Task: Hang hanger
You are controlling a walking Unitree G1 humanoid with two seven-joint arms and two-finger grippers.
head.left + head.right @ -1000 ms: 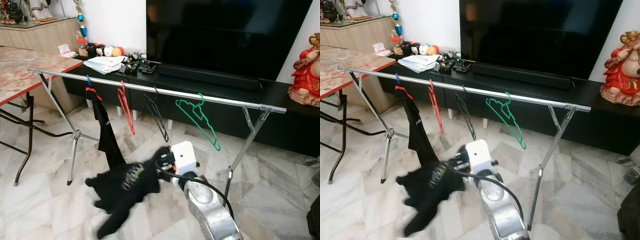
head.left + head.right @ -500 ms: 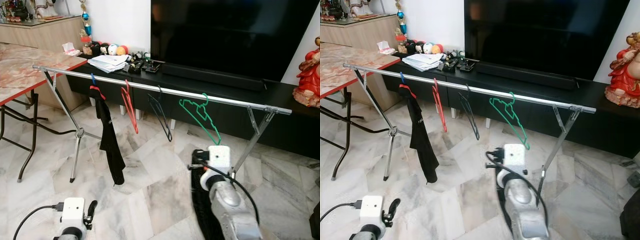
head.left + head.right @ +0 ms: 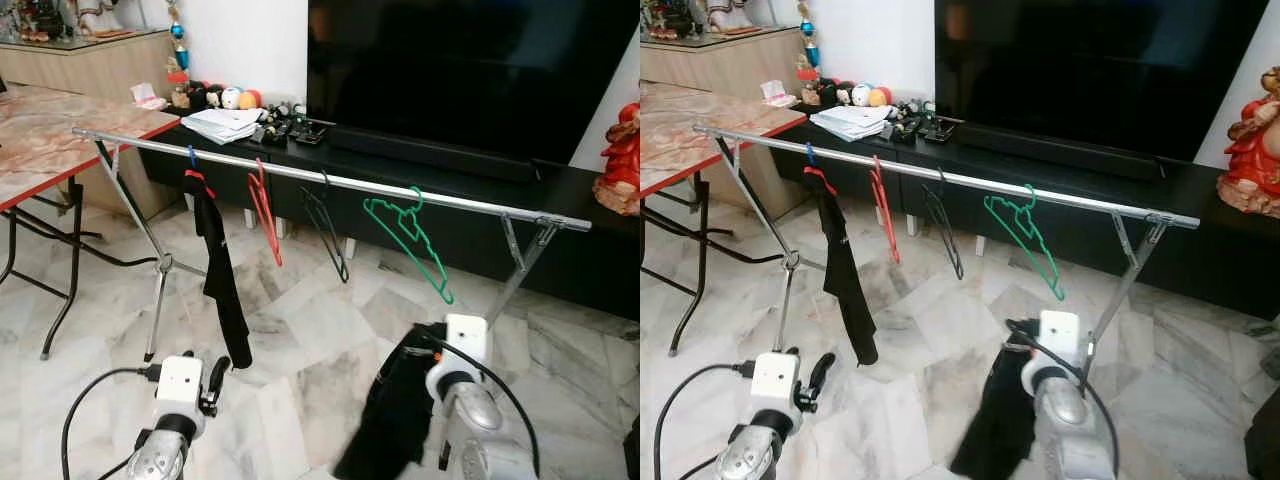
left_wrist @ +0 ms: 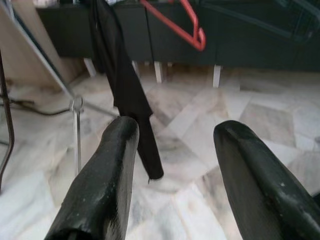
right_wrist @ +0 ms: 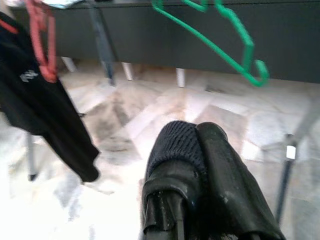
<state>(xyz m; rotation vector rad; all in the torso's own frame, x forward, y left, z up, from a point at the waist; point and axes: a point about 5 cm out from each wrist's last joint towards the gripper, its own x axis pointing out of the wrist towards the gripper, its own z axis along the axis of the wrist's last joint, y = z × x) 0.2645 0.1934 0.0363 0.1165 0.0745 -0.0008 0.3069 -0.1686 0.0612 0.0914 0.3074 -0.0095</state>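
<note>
A silver clothes rail (image 3: pixel 330 180) spans the room on tripod legs. From it hang a black garment (image 3: pixel 222 280), a red hanger (image 3: pixel 266 212), a black hanger (image 3: pixel 330 235) and a green hanger (image 3: pixel 410 240). My right gripper (image 5: pixel 197 150) is low, below the green hanger, shut on a black cloth (image 3: pixel 395 410) that droops toward the floor. In the right wrist view the knit cloth (image 5: pixel 175 145) is pinched between the fingers. My left gripper (image 4: pixel 175 135) is open and holds nothing, low in front of the hanging black garment (image 4: pixel 125 85).
A black TV console (image 3: pixel 560 200) with a large TV (image 3: pixel 460 70) runs behind the rail. A marble-topped folding table (image 3: pixel 50 130) stands at the left. A red statue (image 3: pixel 620 160) sits at the far right. The floor is marble tile (image 3: pixel 300 330).
My right arm has swung from the left to the right with the black cloth, which now hangs below it. My left arm has risen into view at the lower left.
</note>
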